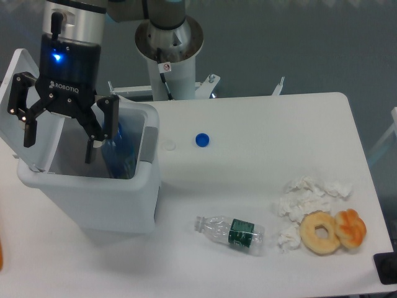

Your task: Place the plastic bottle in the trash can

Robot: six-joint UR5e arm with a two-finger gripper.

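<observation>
From my remote seat I start at the left edge, where the trash can (93, 198) stands with its hinged lid (18, 93) flipped up and back at about ten o'clock from the opening. My gripper (59, 144) hangs over that opening with its fingers (28, 127) spread wide, nothing clamped between them, and a blue light glowing on the body above. The plastic bottle (121, 155) is inside the bin, standing roughly on end against the right-hand inner wall, at about three o'clock from the gripper's centre and just beside the right finger; I cannot tell whether it touches that finger. Only its blue-tinted upper part shows above the rim. Moving right, the arm's round base column (169, 53) rises behind the table (260, 124) at twelve o'clock. On the white tabletop a small blue bottle cap (201, 139) lies near the bin, at roughly three o'clock from it. Further toward me, at about five o'clock from the cap, a clear bottle with a dark green label (231, 233) lies on its side. Toward the right edge sits a cluster of crumpled white tissues (307, 195), and at their five o'clock a ring doughnut (321, 232) rests touching a smaller orange-glazed pastry (351, 228) on its right.
</observation>
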